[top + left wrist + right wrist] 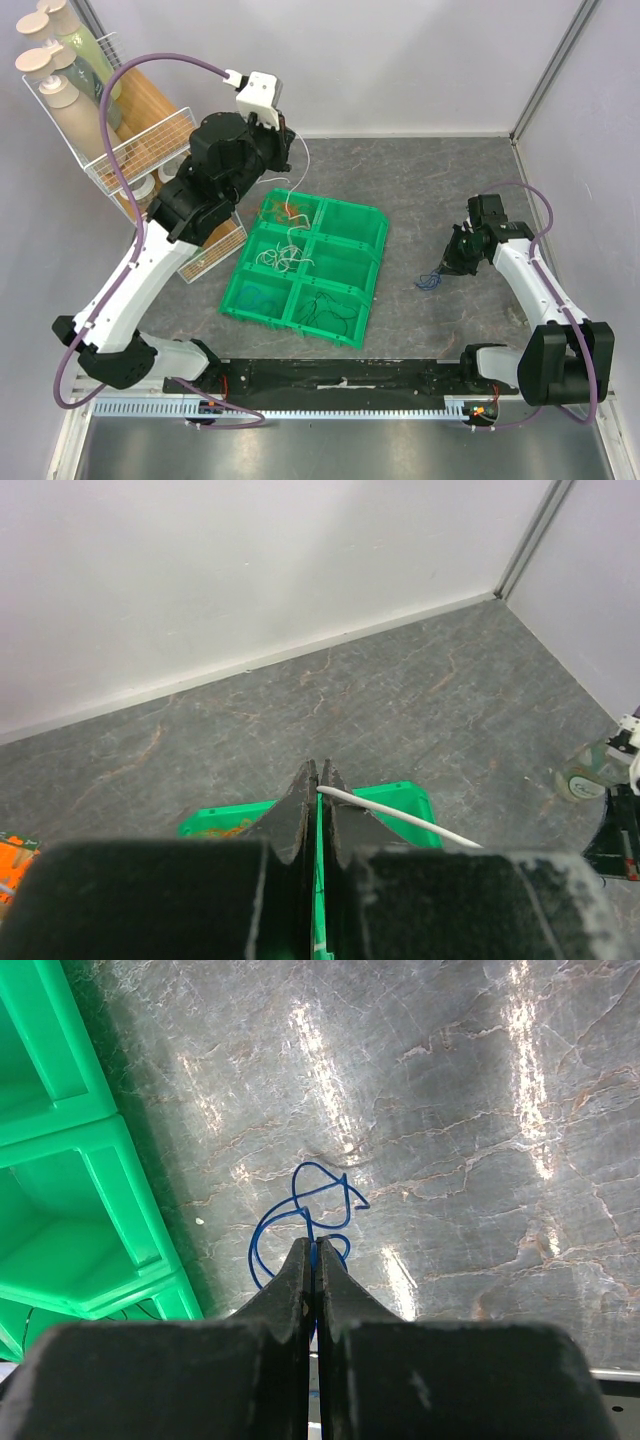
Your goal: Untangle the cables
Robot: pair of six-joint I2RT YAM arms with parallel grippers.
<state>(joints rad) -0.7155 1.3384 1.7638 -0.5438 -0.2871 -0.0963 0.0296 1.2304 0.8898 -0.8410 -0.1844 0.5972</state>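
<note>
**Top view**
- Green plastic six-compartment tray [371,290]: lying at the centre of the grey marbled table [450,180].
- Left gripper [297,137]: hovering at 12 o'clock of the tray, above its far edge. The fingers are pressing together on a thin flexible white cable [306,165], which is hanging down toward the far-left compartment.
- Thin orange cable [293,211]: lying in the far-left compartment.
- White coil [280,258]: lying in the middle-left compartment. Whether it is joining the raised strand cannot be told.
- Thin black cable [325,305]: lying in the near-right compartment.
- Right gripper [445,265]: sitting low at 3 o'clock of the tray, pinching a thin blue cable [430,282] that is trailing onto the table, apart from the tray.
- Wire basket of bottles [100,130]: standing at 10 o'clock.

**Left wrist view**
- Left gripper [318,772]: fingers pressing together, pinching the white cable [400,820], which is running out toward 4 o'clock.
- Tray [405,795]: showing beneath the fingers.

**Right wrist view**
- Right gripper [312,1245]: fingers closing on the blue cable [300,1200], whose loops are resting on the table at 12 o'clock of the fingertips.
- Tray [100,1170]: lying at 9 o'clock, near the blue cable but not touching it.
</note>
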